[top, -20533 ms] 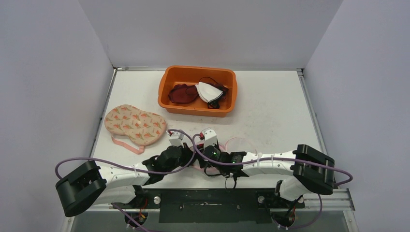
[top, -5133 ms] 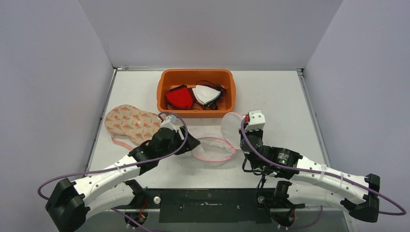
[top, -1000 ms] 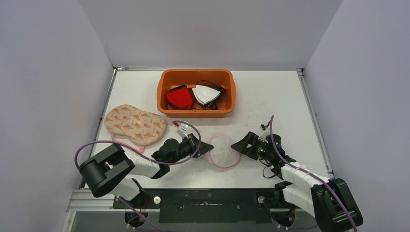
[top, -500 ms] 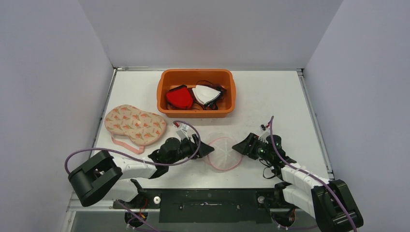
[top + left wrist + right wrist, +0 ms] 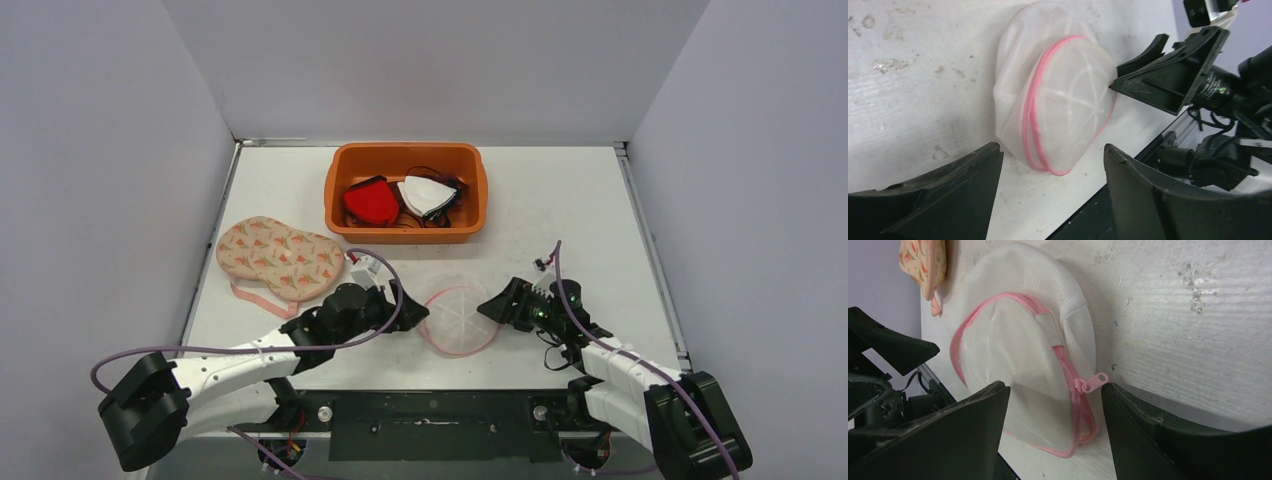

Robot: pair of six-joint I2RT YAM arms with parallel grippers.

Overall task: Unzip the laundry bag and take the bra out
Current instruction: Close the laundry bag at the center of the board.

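currently the bag [image 5: 458,320], white mesh with a pink zipper, lies on the tabletop [image 5: 560,220] between the two arms, near the front edge. left fingers [image 5: 958,195] are spread apart with nothing in them, just left of the bag; right fingers [image 5: 953,432] are likewise spread and empty, just right of it, with the zipper pull [image 5: 1092,382] lying in line with their gap. floral bra [image 5: 280,258] sits on the tabletop well left of the bag; red bra [image 5: 368,203] and white bra [image 5: 425,192] are in the orange bin [image 5: 470,225] farther back.
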